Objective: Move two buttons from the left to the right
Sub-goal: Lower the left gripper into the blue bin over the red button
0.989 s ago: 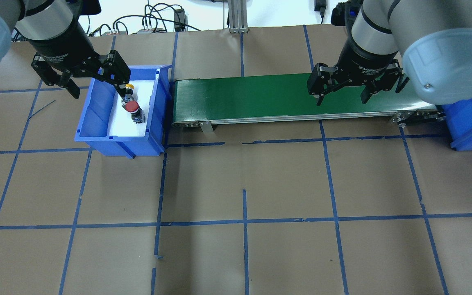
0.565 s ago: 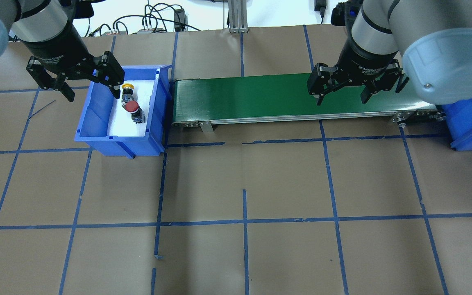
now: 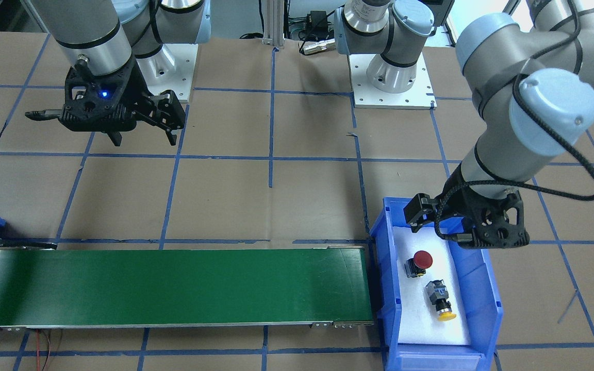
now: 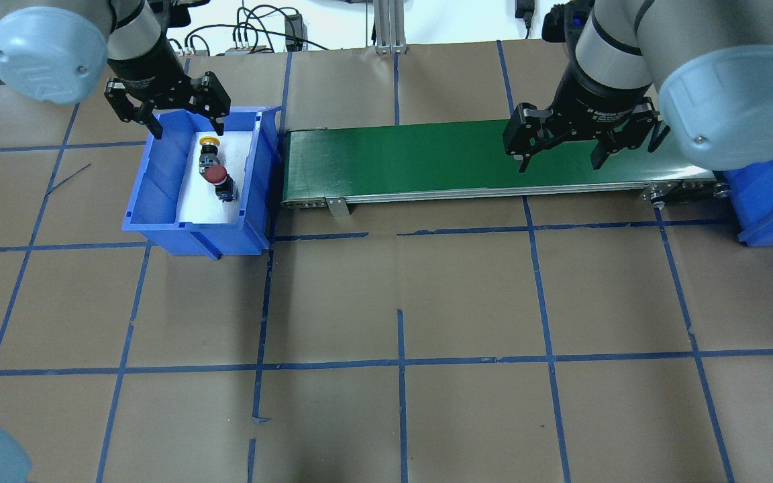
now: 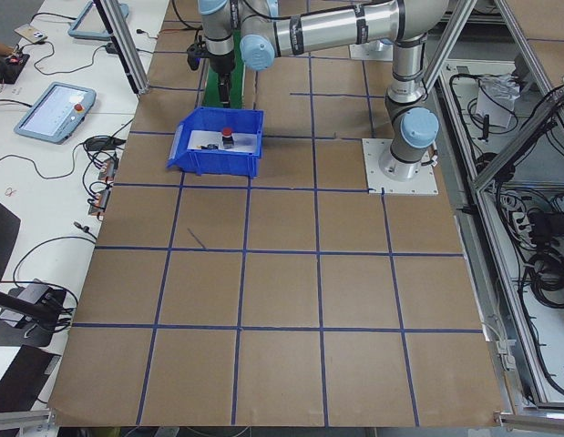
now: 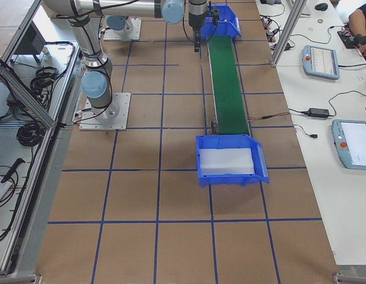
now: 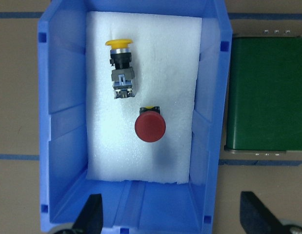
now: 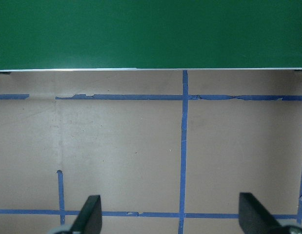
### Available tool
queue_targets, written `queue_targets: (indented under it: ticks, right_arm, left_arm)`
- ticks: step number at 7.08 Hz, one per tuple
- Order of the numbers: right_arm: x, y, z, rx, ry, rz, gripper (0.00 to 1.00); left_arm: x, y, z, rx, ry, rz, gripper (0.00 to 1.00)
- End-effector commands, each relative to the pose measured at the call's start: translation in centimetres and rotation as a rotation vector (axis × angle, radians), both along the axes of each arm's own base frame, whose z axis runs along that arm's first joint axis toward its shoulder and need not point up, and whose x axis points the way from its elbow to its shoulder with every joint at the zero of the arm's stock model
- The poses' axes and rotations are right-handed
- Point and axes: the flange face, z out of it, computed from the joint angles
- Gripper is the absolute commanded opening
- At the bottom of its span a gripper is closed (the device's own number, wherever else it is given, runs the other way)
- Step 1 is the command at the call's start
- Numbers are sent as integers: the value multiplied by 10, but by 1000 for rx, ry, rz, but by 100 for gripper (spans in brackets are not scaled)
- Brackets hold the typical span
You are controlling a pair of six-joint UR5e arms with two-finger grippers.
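Note:
Both buttons lie on white foam in the blue left bin (image 4: 158, 168). The red-capped button (image 4: 217, 176) and the yellow-capped button (image 4: 209, 141) lie close together, yellow farther back. They also show in the front view, red (image 3: 422, 259) and yellow (image 3: 440, 299), and in the left wrist view, red (image 7: 150, 128) and yellow (image 7: 118, 44). My left gripper (image 4: 188, 129) is open and empty, above the bin's robot-side end (image 3: 459, 232), clear of both buttons. My right gripper (image 4: 561, 161) is open and empty beside the green conveyor belt (image 4: 427, 157), over the table on its robot side.
The conveyor (image 3: 173, 283) runs from the left bin (image 3: 482, 288) toward a second blue bin (image 4: 769, 201) at the right end, lined with white foam (image 6: 227, 161). The table is brown paper with blue tape lines. Cables lie at the far edge.
My left gripper has moved sideways and down toward the left bin, staying open. The buttons and the right arm have not moved.

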Motion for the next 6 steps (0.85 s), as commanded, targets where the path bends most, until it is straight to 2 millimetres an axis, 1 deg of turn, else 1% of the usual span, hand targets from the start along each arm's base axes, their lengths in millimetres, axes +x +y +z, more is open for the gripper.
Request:
queue_targets:
  ticks: [1, 2, 3, 4, 5, 6]
  right_arm:
    - [0, 0, -1, 1, 0, -1, 100]
    - [0, 0, -1, 1, 0, -1, 100]
    - [0, 0, -1, 1, 0, -1, 100]
    - [0, 0, -1, 3, -1, 1, 100]
    - [0, 0, 0, 0, 0, -1, 100]
    - [-1, 0, 0, 0, 0, -2, 100]
  left_arm:
    - [34, -27, -42, 13, 11, 19, 100]
    - [38, -32, -62, 15, 10, 26, 100]
    - [51, -33, -70, 24, 13, 49, 100]
    - [50, -30, -86, 45, 14, 85, 99]
    - [51, -32, -104, 5, 10, 102, 99]
    - [52, -40, -117, -14, 9, 174, 99]
